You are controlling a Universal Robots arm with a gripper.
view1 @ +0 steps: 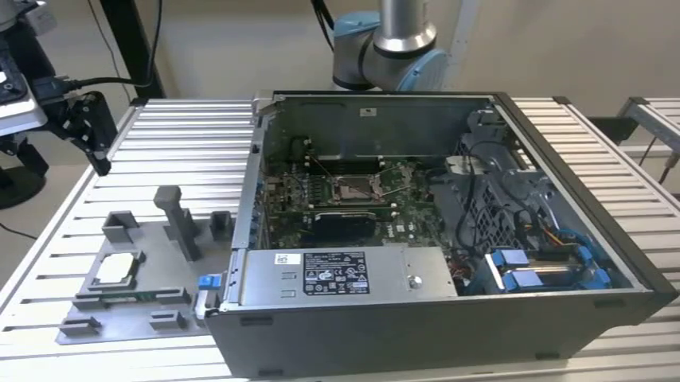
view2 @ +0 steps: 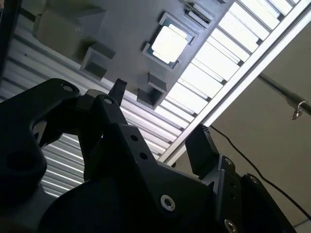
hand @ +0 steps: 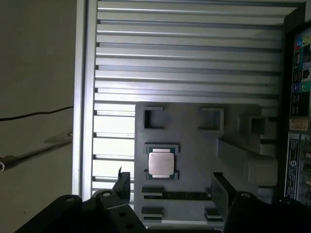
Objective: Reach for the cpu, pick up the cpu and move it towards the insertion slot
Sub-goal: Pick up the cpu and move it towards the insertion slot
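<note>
Black gripper (hand: 169,175): jaws spread wide and holding nothing; it hangs above the grey fixture plate (hand: 194,145), apart from everything on it
Silvery cpu (hand: 161,162): lies flat in its square seat on the plate, untouched; the plate sits on the slatted table (view1: 181,135) near the corner at the exterior view's lower left
Green memory stick (hand: 175,195): lies along the plate's edge, just beside the cpu's seat
Task progress: by the look of it the reach is unfinished; the grasp, the lift and the carry are all left to do
Framed insertion slot (view1: 354,189): set in the green board inside the open computer case (view1: 425,334), well apart from the cpu; its brownish centre looks bare
Writing: a white sticker (view1: 334,273) faces up on the silver box (view1: 425,274) at the case's near wall; coloured labels (hand: 301,73) line the case side in the first wrist view; none of the print can be made out
</note>
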